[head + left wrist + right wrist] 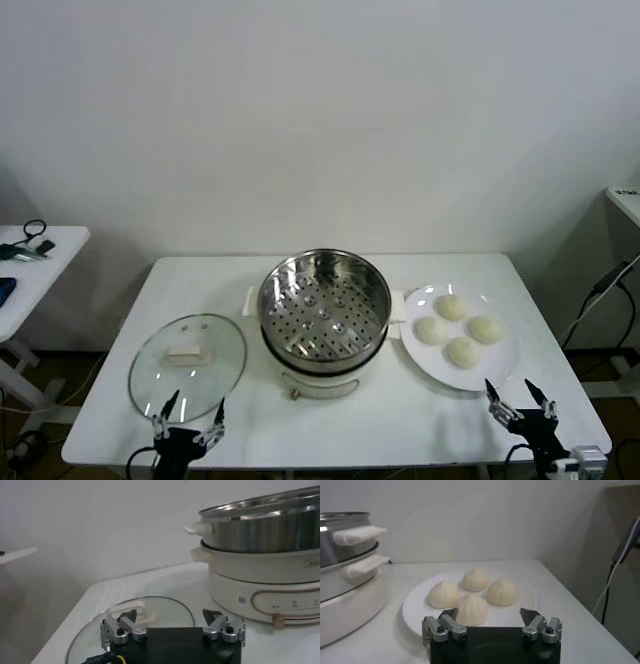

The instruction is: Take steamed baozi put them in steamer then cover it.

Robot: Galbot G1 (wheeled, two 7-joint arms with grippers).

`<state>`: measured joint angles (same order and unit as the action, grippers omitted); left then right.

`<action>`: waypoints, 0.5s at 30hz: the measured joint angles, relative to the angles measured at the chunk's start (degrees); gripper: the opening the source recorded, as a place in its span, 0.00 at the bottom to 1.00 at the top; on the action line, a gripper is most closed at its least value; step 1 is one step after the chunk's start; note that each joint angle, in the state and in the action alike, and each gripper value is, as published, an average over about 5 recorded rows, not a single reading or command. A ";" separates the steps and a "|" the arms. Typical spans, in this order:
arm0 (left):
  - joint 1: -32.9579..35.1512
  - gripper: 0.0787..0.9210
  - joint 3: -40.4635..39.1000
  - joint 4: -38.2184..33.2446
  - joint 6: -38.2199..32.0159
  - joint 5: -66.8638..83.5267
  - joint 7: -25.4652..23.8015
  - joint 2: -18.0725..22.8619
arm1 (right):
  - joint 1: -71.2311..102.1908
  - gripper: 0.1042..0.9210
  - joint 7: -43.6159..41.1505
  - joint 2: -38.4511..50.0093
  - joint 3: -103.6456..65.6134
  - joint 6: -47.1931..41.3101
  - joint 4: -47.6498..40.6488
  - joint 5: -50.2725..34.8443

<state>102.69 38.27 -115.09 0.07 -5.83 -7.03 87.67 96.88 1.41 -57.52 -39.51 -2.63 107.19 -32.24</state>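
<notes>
- Head view shows a white bench (pixel 120 420) in front of a plain white wall (pixel 320 110).
- On the robot's left a second small white table (pixel 50 250) stands apart, with a few dark things on it.
- On the far right a black cable (pixel 600 295) hangs down beside another piece of white furniture.
- The steamer (pixel 324 312) stands in the middle of the bench, its holey tray bare.
- The cover (pixel 187 365) lies flat on the bench to the left of the steamer, with its white handle up.
- Four steamed baozi (pixel 458 328) sit close together on a white plate (pixel 497 362) to the right of the steamer.
- The left hand (pixel 187 418) is at the near edge, just by the cover, fingers spread and holding nothing.
- The right hand (pixel 521 400) is at the near edge, near the plate, fingers spread and holding nothing.
</notes>
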 measured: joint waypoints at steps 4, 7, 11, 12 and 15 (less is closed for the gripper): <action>-0.14 0.88 -0.16 -0.19 0.04 -0.12 0.01 0.00 | -4.18 0.88 -0.10 1.70 0.10 -2.46 -0.48 0.85; -0.32 0.88 -0.26 -0.28 0.05 -0.14 0.09 -0.01 | -10.06 0.88 -0.94 4.52 1.00 -6.12 -1.63 1.98; -0.40 0.88 -0.37 -0.37 -0.06 -0.14 0.13 -0.17 | -20.00 0.88 -4.86 10.49 4.89 -11.15 -4.55 4.60; -0.40 0.88 -0.39 -0.39 -0.13 -0.14 0.14 -0.26 | -22.87 0.88 -6.51 12.31 6.58 -12.03 -5.53 5.53; -0.44 0.88 -0.40 -0.35 -0.42 -0.13 0.18 -0.54 | -32.19 0.88 -12.85 17.87 13.32 -13.29 -8.98 8.90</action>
<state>102.24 37.86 -115.44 -0.35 -5.96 -6.85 87.12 64.69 -11.44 -39.64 -26.19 -15.91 98.21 -23.34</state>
